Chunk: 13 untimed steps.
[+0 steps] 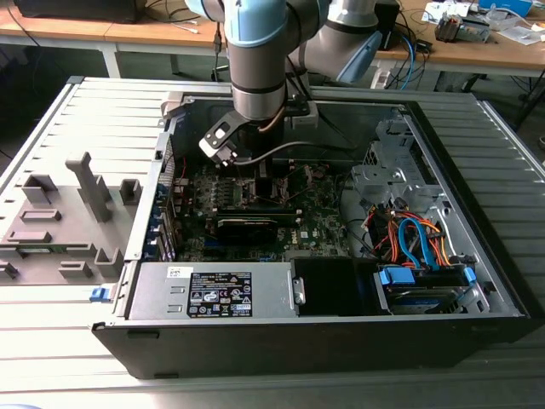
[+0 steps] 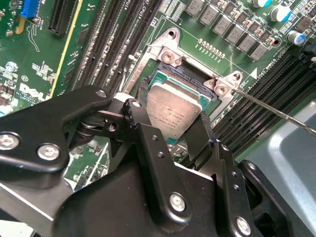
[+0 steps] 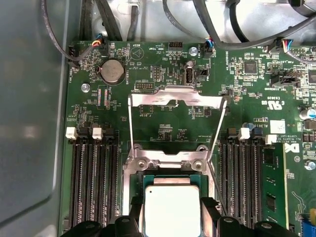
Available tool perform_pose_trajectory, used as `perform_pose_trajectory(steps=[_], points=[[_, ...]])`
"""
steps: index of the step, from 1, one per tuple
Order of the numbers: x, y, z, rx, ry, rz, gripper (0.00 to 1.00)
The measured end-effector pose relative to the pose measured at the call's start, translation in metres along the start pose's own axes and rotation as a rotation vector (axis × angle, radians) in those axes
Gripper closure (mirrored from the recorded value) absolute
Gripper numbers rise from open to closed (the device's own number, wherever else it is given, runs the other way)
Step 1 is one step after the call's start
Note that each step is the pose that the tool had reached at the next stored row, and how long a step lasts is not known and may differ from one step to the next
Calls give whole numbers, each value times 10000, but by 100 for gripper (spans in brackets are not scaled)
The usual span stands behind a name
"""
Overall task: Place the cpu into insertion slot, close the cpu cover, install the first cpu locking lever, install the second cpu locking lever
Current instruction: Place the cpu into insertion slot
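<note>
The cpu sits square over the insertion slot, at or just above its seat; I cannot tell whether it is fully down. Sweep of the exterior view from its left: grey holder blocks stand on the slatted surface, well apart from the work. Next, the computer case lies on its side, open face up, presumably so the motherboard lies flat for a straight descent. Mid-case, the arm reaches down to the board. In both wrist views the pincer has its black fingers against two opposite edges of the cpu, clamped on it as far as I can judge. An edge hold would keep the metal top and the underside untouched and the cpu level. In the first wrist view the cpu cover stands raised, which leaves the slot open. A thin locking lever is swung clear, so nothing pins the cover. At the exterior view's right, orange and blue cables lie well away from the slot.
</note>
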State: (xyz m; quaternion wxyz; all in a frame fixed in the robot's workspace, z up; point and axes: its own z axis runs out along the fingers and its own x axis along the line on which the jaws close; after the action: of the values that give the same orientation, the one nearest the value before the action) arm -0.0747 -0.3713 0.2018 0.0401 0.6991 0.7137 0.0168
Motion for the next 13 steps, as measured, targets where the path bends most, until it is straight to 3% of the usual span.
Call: perform_pose_trajectory(steps=[3, 4, 10, 13], points=[[43, -19, 32, 3, -23, 5, 45], [40, -22, 53, 9, -110, 144, 45], [41, -18, 57, 6, -108, 146, 38], [39, -10, 11, 9, -86, 220, 38]])
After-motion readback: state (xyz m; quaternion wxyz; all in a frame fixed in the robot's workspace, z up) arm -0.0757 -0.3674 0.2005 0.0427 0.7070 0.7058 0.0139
